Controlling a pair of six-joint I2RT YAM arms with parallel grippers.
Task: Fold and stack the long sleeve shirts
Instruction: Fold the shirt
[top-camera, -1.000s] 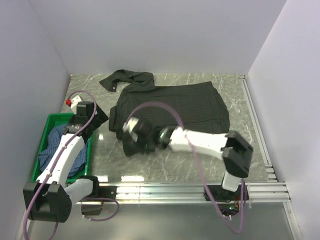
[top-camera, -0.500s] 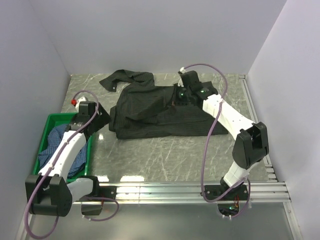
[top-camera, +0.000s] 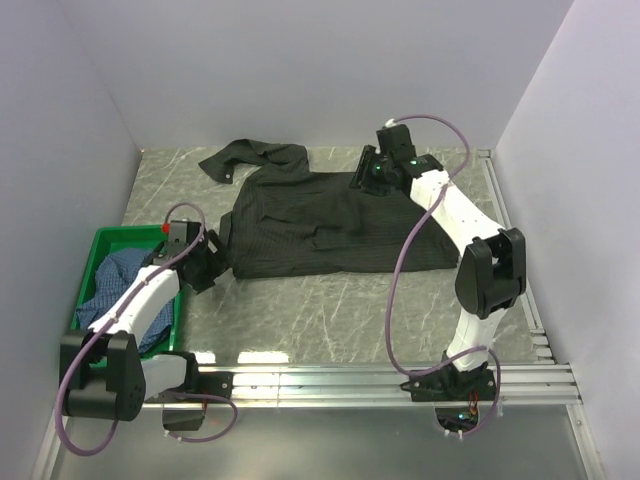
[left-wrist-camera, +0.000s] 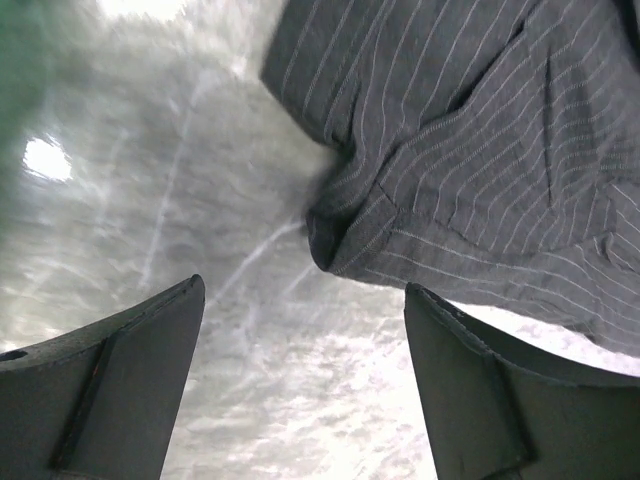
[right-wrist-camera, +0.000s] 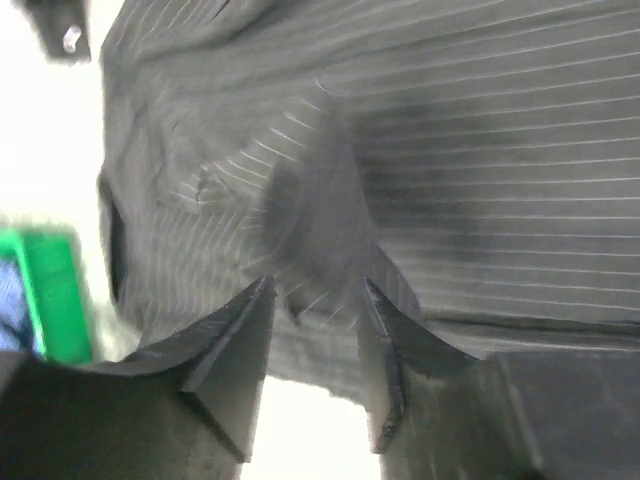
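Observation:
The black pinstriped long sleeve shirt (top-camera: 330, 225) lies folded on the marble table, one sleeve (top-camera: 255, 157) trailing to the far left. The blue checked shirt (top-camera: 112, 285) is bunched in the green crate (top-camera: 122, 236). My left gripper (top-camera: 208, 268) hovers just off the black shirt's near-left corner (left-wrist-camera: 335, 235). That left gripper (left-wrist-camera: 303, 290) is open wide, with only bare table between its fingers. My right gripper (top-camera: 368, 180) is over the shirt's far edge. In its wrist view the right gripper (right-wrist-camera: 318, 290) has its jaws parted, with a loose ridge of pinstriped cloth (right-wrist-camera: 310, 215) just beyond the tips.
The green crate stands at the table's left side, beside my left arm, and shows in the right wrist view as a green patch (right-wrist-camera: 55, 295). A metal rail (top-camera: 510, 240) runs along the table's right edge. White walls close in the left, back and right.
My right gripper carried the shirt's near-left part over to the far right, then parted its jaws and the cloth came loose. My left gripper moved nearer, to the shirt's near-left corner.

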